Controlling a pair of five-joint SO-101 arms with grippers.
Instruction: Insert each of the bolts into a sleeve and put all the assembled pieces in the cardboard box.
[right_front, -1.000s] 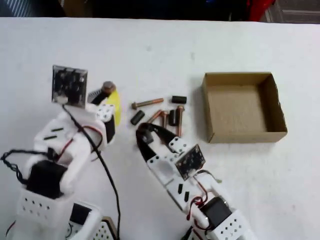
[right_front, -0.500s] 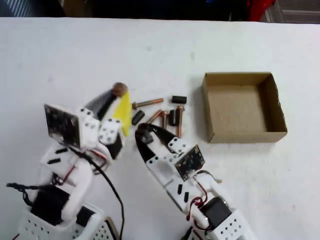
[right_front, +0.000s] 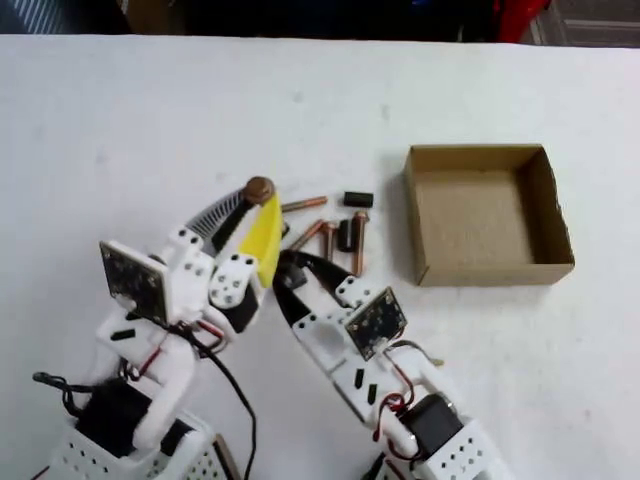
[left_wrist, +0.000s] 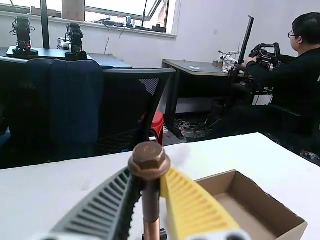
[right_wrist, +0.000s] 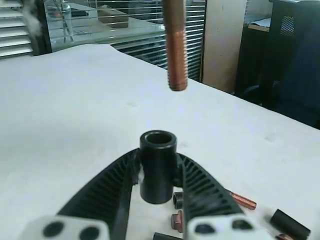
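Note:
My left gripper (right_front: 255, 203), with one grey and one yellow finger, is shut on a copper bolt (right_front: 258, 189) held upright, head on top (left_wrist: 149, 160). My right gripper (right_front: 290, 268) is shut on a black sleeve (right_wrist: 158, 165) that stands upright with its bore open. The bolt's threaded tip (right_wrist: 175, 75) hangs a little above the sleeve, apart from it and slightly off its axis. The open cardboard box (right_front: 490, 268) lies to the right, with nothing inside.
Loose copper bolts (right_front: 303, 204) (right_front: 358, 240) and black sleeves (right_front: 358, 199) (right_front: 344, 235) lie on the white table between the grippers and the box. A few of them show beyond the held sleeve, among them a bolt (right_wrist: 242, 201) and a sleeve (right_wrist: 289, 225).
My left arm has swung to the right with the bolt, bringing it over the sleeve. The right arm has stayed almost still with the sleeve.

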